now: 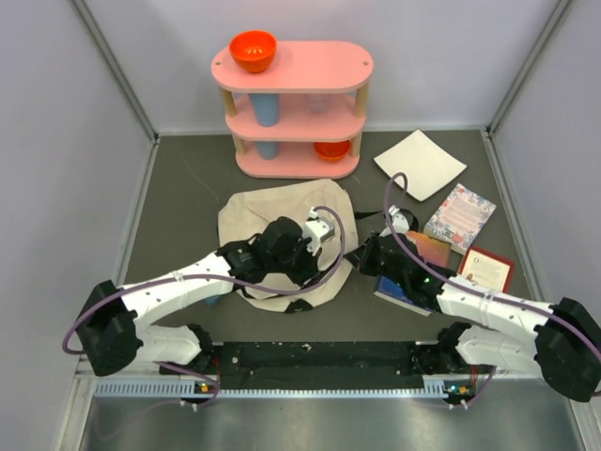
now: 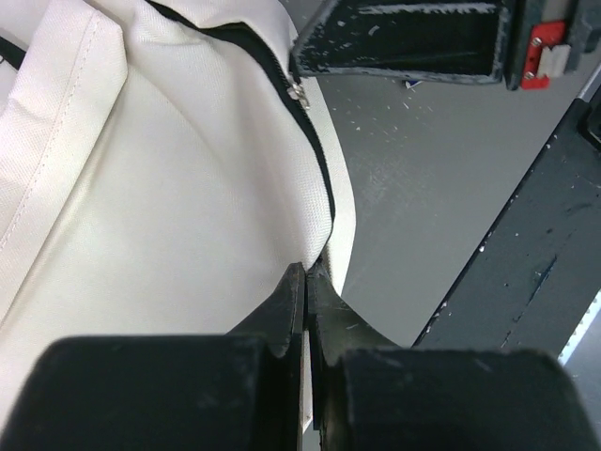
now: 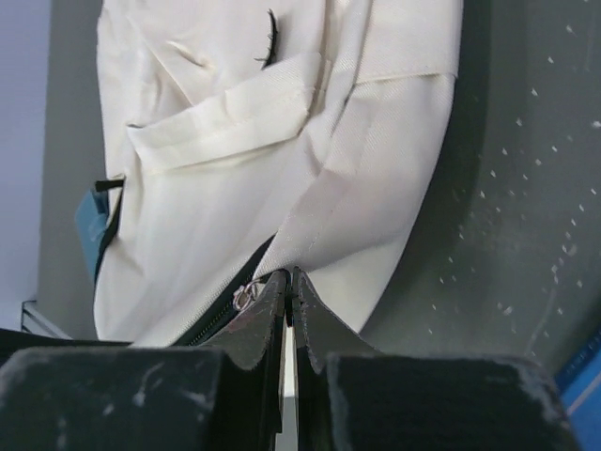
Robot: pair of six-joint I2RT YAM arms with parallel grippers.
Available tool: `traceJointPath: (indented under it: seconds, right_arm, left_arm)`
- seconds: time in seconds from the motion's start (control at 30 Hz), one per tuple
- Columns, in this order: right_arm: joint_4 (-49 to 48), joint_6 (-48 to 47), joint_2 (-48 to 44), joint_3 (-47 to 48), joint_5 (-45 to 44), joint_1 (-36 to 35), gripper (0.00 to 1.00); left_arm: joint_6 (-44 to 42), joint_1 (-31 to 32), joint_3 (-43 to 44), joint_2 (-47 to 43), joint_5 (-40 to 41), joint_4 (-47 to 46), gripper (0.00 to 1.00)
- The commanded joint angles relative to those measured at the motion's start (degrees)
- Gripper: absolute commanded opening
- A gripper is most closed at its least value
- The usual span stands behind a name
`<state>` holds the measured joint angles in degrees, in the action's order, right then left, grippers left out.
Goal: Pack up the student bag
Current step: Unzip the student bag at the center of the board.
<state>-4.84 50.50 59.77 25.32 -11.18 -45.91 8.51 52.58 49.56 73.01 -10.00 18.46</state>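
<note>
**mo:** Left jaws are pressed together on a thin fold of the student bag, right at its edge beside the dark zipper. Right jaws are the same deal, squeezed shut, but on the zipper pull. So both are pinching the bag and nothing else.

**kit:** Where's the bag sitting?

**mo:** Flat in the middle of the tabletop, just in front of the pink shelf. The left wrist is over it and the right wrist is at its right edge.

**kit:** What could go sideways?

**mo:** My guess is the left jaws have a tiny bite of soft cloth, so one tug could pull the fabric free. Nothing pins the bag either, so it might just slide along instead of opening. I can't tell whether the zipper is undone. The right arm also lies across some books, with the floral book just beside it, so a swing could shove them.

**kit:** Any logos?

**mo:** No brand on the bag that I can see. The floral book has a label and the red-bordered card has print, but both are too small to read.
</note>
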Motion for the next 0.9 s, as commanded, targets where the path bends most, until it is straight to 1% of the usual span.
traceJointPath:
  seconds: [0.0,0.13,0.33,0.4,0.5,0.63,0.67,0.7,0.77,0.8,0.83,0.87]
  right_arm:
    - [-5.5,-2.4,2.9,4.3,-2.4,3.3,0.00]
    - [-5.4,-3.7,6.8,8.9,-0.9,5.9,0.00]
    - [-4.8,-4.4,10.2,10.9,-0.3,8.8,0.00]
    - [-3.6,-4.5,10.0,10.9,-0.2,9.2,0.00]
    - [-2.2,-5.8,7.0,9.8,0.6,9.3,0.00]
    - [-1.8,-8.6,3.5,9.0,7.0,9.3,0.00]
    - [-2.3,-8.9,2.5,8.9,10.3,9.3,0.00]
    - [-2.7,-10.1,2.1,8.8,11.1,9.3,0.00]
    - [-1.6,-10.8,1.9,9.3,15.8,9.3,0.00]
    - [-0.4,-11.9,2.6,11.0,16.4,9.3,0.00]
    - [3.6,-12.5,3.3,12.4,16.5,9.3,0.00]
    - [4.7,-13.1,4.1,13.5,15.9,9.3,0.00]
  left_arm:
    - [-0.7,0.2,-1.7,-3.5,-2.7,1.4,0.00]
    - [-0.2,0.2,-2.9,-4.3,-3.0,1.6,0.00]
    - [0.6,0.2,-4.0,-6.8,0.2,1.8,0.00]
    - [0.9,0.2,-4.1,-7.2,2.7,1.9,0.00]
    - [1.2,0.2,-3.7,-6.9,6.6,3.2,0.00]
    - [1.2,0.3,-2.9,-4.7,8.4,4.1,0.00]
    - [1.3,0.2,-2.6,-4.4,8.8,4.0,0.00]
    - [1.5,0.3,-2.4,-4.0,8.9,4.0,0.00]
    - [1.6,0.2,-2.0,-3.7,8.9,4.0,0.00]
    - [1.6,0.2,-2.1,-3.8,8.9,3.7,0.00]
    - [1.5,0.2,-2.1,-4.6,8.7,3.3,0.00]
    - [0.9,0.2,-2.2,-5.2,8.2,2.8,0.00]
